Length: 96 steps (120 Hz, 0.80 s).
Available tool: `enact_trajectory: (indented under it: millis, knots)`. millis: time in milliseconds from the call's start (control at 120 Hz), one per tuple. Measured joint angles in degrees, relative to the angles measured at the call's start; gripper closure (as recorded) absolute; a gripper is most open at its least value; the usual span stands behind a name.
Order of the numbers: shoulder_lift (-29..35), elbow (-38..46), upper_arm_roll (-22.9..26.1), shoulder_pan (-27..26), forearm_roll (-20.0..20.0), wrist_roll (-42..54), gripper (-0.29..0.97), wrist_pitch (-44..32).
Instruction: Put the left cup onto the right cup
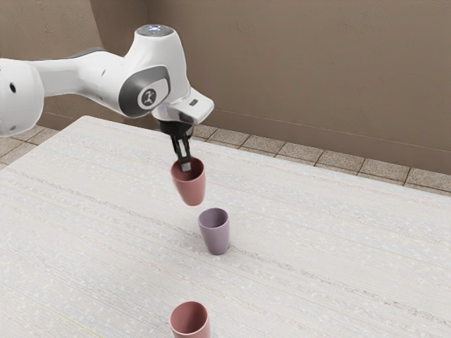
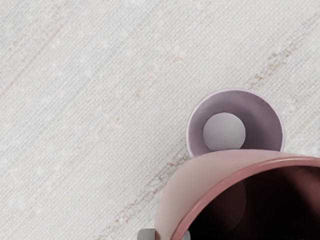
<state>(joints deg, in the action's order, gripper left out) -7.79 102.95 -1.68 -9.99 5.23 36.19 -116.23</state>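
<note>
Gripping red cup, tool hangs aloft; wrist view looks inside purple cup.

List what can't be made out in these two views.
- Exterior view: the base of the pink plastic cup nearest the camera is cut off by the lower edge.
- Wrist view: the lifted salmon-red plastic cup hides part of the mauve plastic cup's rim, and is itself cut by the picture's edges.
</note>
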Motion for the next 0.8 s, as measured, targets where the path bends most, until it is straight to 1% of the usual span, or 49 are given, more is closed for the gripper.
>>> enact_trajectory:
  millis: [175,800]
  knots:
    - [-3.4,-3.3,-0.1,-2.2,0.0,-0.9,0.79,2.6]
    - [-9.1,-7.5,-0.1,-3.7,0.7,-3.0,0.79,4.3]
